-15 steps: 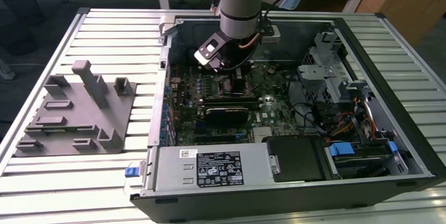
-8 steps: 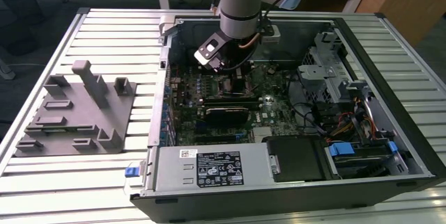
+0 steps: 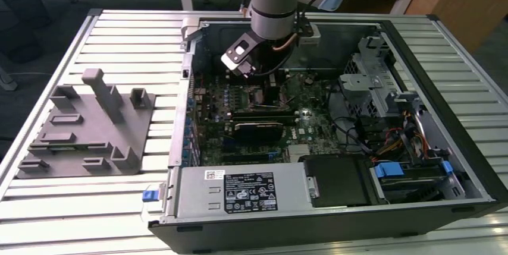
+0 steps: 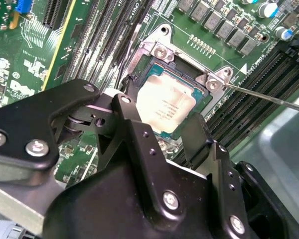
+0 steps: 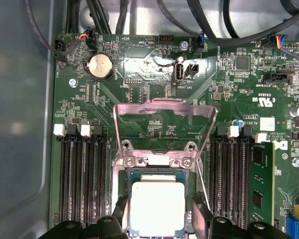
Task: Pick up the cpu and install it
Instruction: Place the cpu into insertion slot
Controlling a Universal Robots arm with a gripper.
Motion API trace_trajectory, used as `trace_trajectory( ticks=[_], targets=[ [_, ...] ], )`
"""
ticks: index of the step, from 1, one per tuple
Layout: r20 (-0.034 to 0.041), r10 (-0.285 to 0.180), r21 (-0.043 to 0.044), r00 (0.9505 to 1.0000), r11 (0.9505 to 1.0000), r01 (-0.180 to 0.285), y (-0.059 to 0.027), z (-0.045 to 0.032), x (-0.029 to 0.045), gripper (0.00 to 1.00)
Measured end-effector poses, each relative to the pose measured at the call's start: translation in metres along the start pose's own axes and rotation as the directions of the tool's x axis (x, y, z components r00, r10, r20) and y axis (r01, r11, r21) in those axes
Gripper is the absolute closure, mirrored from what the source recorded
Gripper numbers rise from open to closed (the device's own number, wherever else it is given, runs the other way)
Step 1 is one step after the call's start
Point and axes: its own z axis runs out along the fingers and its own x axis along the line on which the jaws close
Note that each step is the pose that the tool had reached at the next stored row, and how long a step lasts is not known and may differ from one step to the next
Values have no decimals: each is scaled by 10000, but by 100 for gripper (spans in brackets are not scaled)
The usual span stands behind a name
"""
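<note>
with the gripper [image 4: 162,119] jaws spread astride the cpu [image 5: 157,209] in its socket [image 5: 189,175], any lift should stay level and square, clear of the open load plate [image 5: 162,106].

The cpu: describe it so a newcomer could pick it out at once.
Look inside the open computer case, at the green motherboard. Between two banks of black memory slots, beside a flipped-open metal frame, sits the cpu: the only pale silver square, darker-rimmed.
</note>
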Motion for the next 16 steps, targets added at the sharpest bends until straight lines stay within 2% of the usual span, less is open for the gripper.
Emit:
trace_trajectory(
  ticks=[7,8,9,11,12,14,15,16],
  targets=[
    [0,0,1,10000,10000,0,0,-2,0,40],
    [0,0,0,10000,10000,0,0,-2,0,46],
    [1,0,1,10000,10000,0,0,-3,0,46],
    [0,0,0,10000,10000,0,0,-3,0,58],
    [0,0,1,10000,10000,0,0,-3,0,58],
    [0,-1,1,10000,10000,1,0,-4,0,70],
    [0,0,0,10000,10000,0,0,-4,0,70],
    [1,0,1,10000,10000,0,0,-4,0,76]
  ],
)
